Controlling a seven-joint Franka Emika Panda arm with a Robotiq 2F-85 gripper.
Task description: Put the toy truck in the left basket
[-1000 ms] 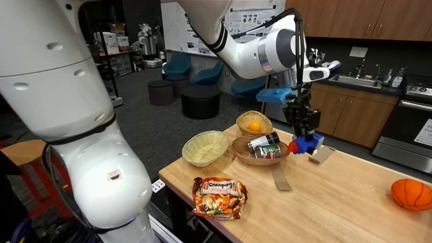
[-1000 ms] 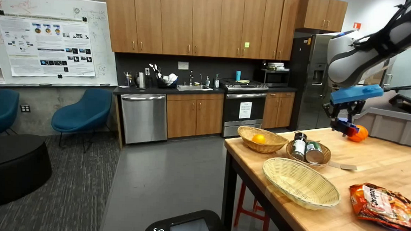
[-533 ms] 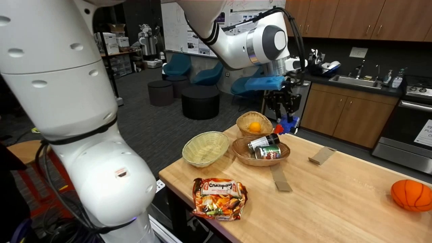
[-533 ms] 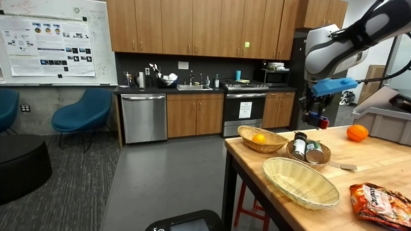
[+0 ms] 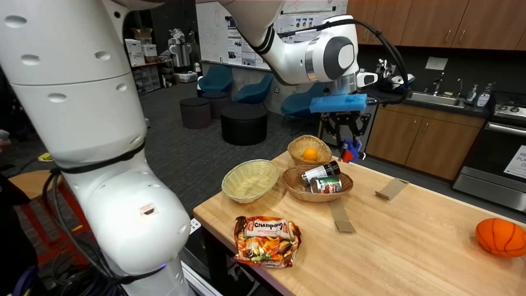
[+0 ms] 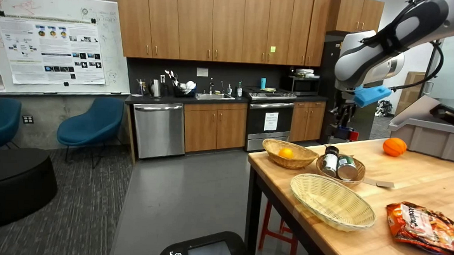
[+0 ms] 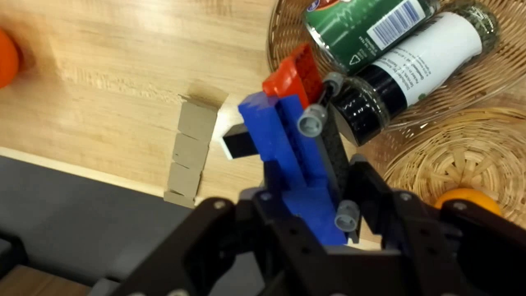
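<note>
The toy truck, blue with a red front, is held between the fingers of my gripper point(image 7: 314, 172) in the wrist view, where its blue body point(image 7: 271, 131) points up the picture. In an exterior view the truck point(image 5: 353, 144) hangs in the air under my gripper point(image 5: 348, 139), near the table's far edge behind the brown basket. It also hangs under the gripper point(image 6: 344, 116) in an exterior view, where the truck point(image 6: 343, 132) looks dark. The left basket, pale straw, stands empty at the table corner in both exterior views point(image 5: 248, 181) point(image 6: 334, 201); it is out of the wrist view.
A brown basket point(image 5: 294, 191) holds a can point(image 5: 326, 184) and a spice jar point(image 5: 320, 172), beside the pale basket. A tan basket point(image 5: 300, 144) with an orange point(image 5: 310, 154) stands behind. A noodle bag point(image 5: 268, 242), an orange ball point(image 5: 501, 237) and cardboard pieces point(image 5: 392, 188) lie on the table.
My gripper has moved leftward with the truck in both exterior views, staying at about the same height, and has turned. The baskets and other objects have not moved.
</note>
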